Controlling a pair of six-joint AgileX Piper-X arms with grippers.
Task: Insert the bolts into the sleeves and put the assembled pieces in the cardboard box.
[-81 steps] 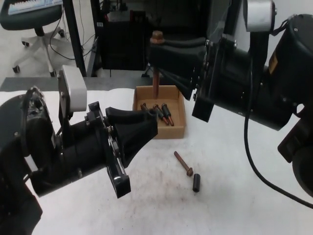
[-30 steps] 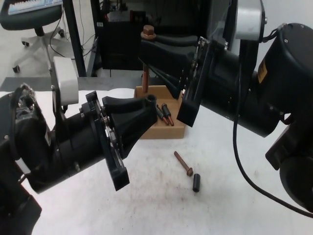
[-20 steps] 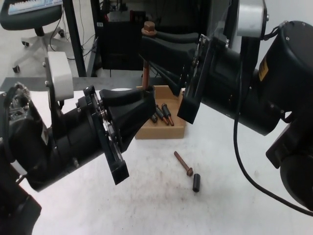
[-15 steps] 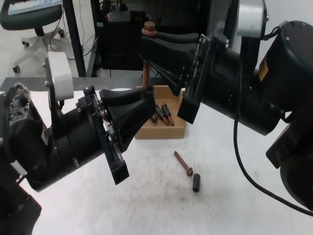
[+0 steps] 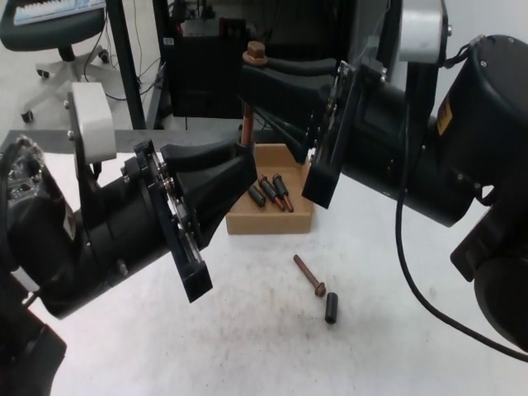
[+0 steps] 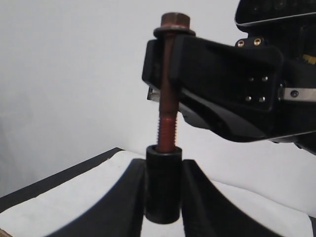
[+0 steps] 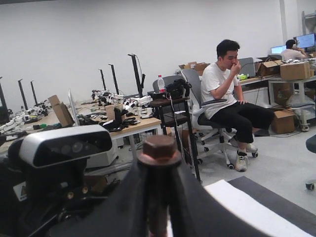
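My right gripper [image 5: 252,78] is shut on a rusty bolt [image 5: 248,115] that hangs upright, head up, above the back left of the cardboard box [image 5: 268,223]. My left gripper [image 5: 242,158] is shut on a black sleeve [image 6: 163,185], held upright right beneath it. In the left wrist view the bolt's [image 6: 168,123] threaded tip enters the sleeve's top, with my right gripper [image 6: 165,59] clamped just under the head. The bolt head [image 7: 159,148] sits atop my right gripper [image 7: 158,182]. A loose bolt [image 5: 309,275] and a loose sleeve [image 5: 332,308] lie on the white table.
Three assembled pieces [image 5: 271,192] lie inside the box. The left arm's wrist camera [image 7: 61,148] sits well to the left of the right gripper. An office chair [image 5: 58,37] and dark racks stand behind the bench. Open table surface [image 5: 272,346] lies in front.
The right gripper carried the bolt leftward. The left gripper rose with the sleeve and closed in under the bolt, whose tip now meets the sleeve's top.
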